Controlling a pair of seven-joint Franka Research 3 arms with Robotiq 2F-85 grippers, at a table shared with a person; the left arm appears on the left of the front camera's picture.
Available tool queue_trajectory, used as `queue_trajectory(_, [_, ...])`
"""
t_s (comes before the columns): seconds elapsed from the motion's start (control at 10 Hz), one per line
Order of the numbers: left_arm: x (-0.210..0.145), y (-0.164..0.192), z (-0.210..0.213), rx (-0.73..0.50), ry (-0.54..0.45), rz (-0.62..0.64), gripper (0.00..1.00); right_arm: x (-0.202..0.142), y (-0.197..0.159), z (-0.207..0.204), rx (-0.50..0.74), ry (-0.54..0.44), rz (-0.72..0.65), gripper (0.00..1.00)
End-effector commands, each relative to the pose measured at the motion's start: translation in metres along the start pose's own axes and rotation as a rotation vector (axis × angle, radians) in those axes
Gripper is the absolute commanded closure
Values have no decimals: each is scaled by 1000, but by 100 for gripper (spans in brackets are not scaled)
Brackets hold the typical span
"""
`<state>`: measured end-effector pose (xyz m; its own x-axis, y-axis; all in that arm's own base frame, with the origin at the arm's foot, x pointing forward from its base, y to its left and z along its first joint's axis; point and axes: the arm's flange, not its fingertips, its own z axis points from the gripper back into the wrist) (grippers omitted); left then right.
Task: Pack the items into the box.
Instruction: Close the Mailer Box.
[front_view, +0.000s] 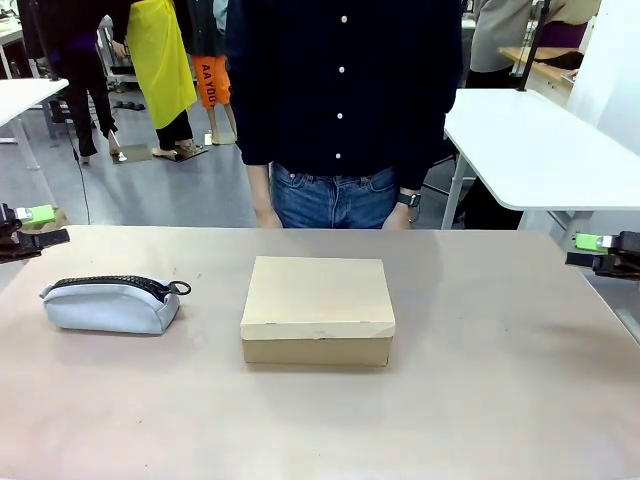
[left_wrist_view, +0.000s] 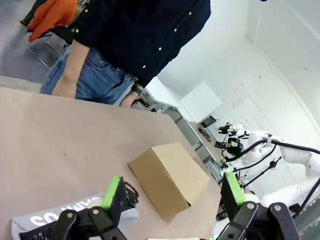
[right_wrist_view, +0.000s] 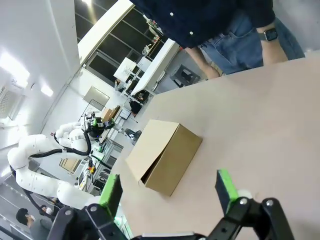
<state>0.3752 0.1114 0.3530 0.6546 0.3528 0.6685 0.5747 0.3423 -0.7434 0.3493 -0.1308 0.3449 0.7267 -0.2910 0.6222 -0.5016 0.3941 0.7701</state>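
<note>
The brown cardboard box (front_view: 318, 300) sits at the middle of the table with its lid flap down; it also appears in the left wrist view (left_wrist_view: 170, 177) and the right wrist view (right_wrist_view: 162, 155). The items are in view. My left gripper (front_view: 38, 226) hovers at the table's left edge, open and holding nothing, its green pads wide apart (left_wrist_view: 172, 195). At the right edge my right gripper (front_view: 590, 251) is likewise open and holding nothing (right_wrist_view: 168, 192). Both grippers are well away from the box.
A light grey zippered pouch (front_view: 110, 303) lies left of the box, just ahead of the left gripper (left_wrist_view: 75, 212). A person in a dark shirt (front_view: 340, 100) stands at the far edge, hands down by their sides. Bare tabletop (front_view: 500, 400) surrounds the box.
</note>
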Motion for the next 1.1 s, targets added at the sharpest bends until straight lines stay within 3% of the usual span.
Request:
queue_trajectory(0.0, [1,-2,0,1,2,-6,0,2,4,-2,4,4,9,0])
queue_trajectory(1.0, [1,-2,0,1,2,-6,0,2,4,-2,4,4,9,0])
